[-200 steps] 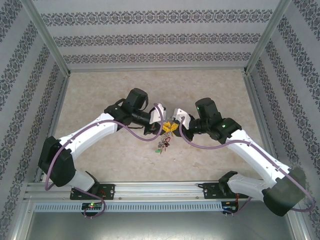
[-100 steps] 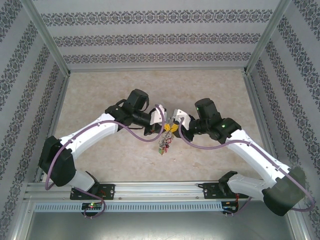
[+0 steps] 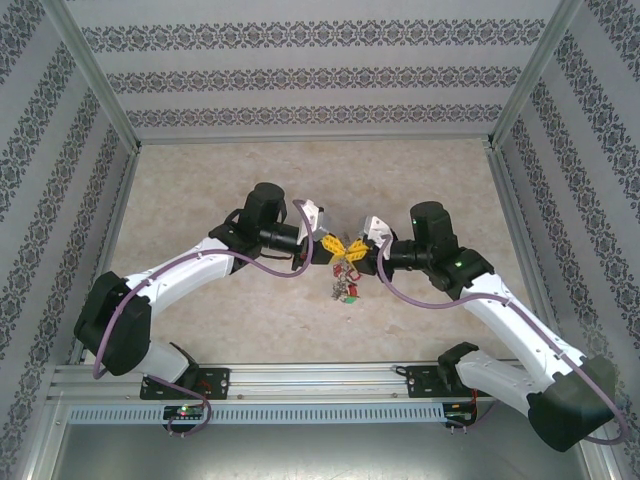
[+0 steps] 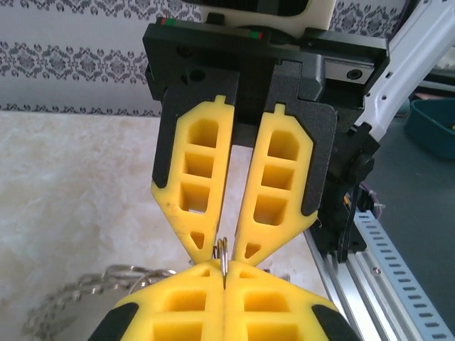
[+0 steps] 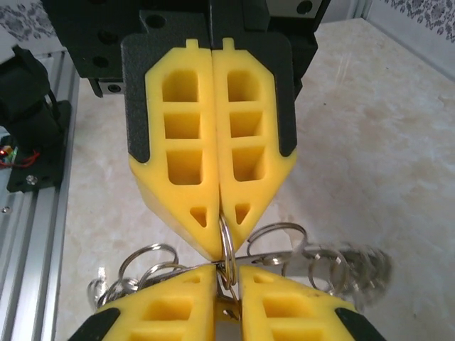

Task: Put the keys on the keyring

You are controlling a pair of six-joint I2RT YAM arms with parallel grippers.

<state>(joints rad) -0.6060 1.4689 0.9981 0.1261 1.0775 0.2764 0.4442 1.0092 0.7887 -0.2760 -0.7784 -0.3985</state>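
Ring-opening step: left gripper [image 4: 223, 273] pinches the keyring, right gripper [image 5: 227, 273] is closing on it [image 3: 346, 284] tip-to-tip; next I'd pry its coil apart, gently.

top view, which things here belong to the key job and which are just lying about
Part of the job:
- keyring, its bunch of keys hanging down
- left pincer, shut on the keyring
- right pincer, closing on the same ring

Just there:
- aluminium rail at the near edge
- patterned walls
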